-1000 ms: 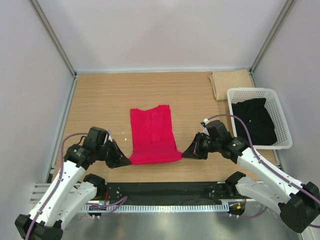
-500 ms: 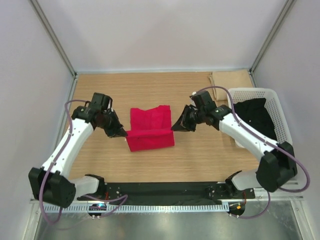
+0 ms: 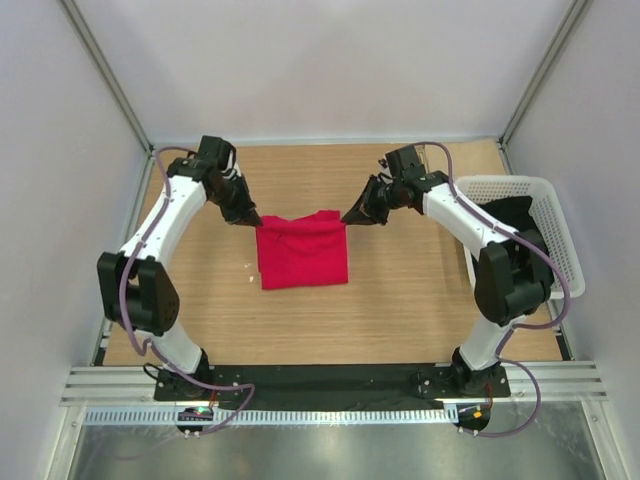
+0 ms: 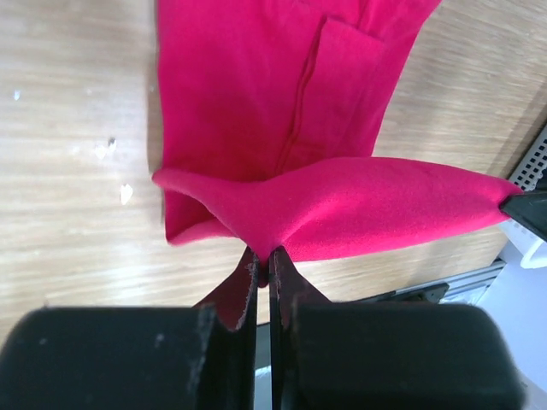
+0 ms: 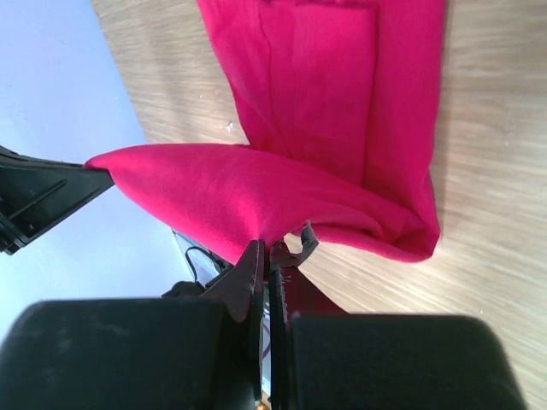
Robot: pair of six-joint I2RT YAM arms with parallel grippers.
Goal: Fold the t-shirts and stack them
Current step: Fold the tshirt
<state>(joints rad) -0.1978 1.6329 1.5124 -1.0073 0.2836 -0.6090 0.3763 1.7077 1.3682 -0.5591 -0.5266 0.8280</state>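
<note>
A crimson red t-shirt (image 3: 302,250) lies on the wooden table, doubled over on itself. My left gripper (image 3: 254,219) is shut on the far left corner of its upper layer, and my right gripper (image 3: 349,217) is shut on the far right corner. In the left wrist view the red t-shirt (image 4: 342,205) rises in a taut band from my left gripper (image 4: 264,254) toward the other arm. From the right wrist, the same t-shirt (image 5: 214,192) stretches away from my right gripper (image 5: 269,248). A black t-shirt (image 3: 515,240) lies in the basket.
A white lattice basket (image 3: 553,215) stands at the right edge of the table. A tan folded cloth (image 3: 458,160) lies at the far right corner. Grey walls close in the table on three sides.
Both grippers have carried the near hem of the red t-shirt away from the arm bases to its far edge, folding it in half. The shirt now looks much shorter.
</note>
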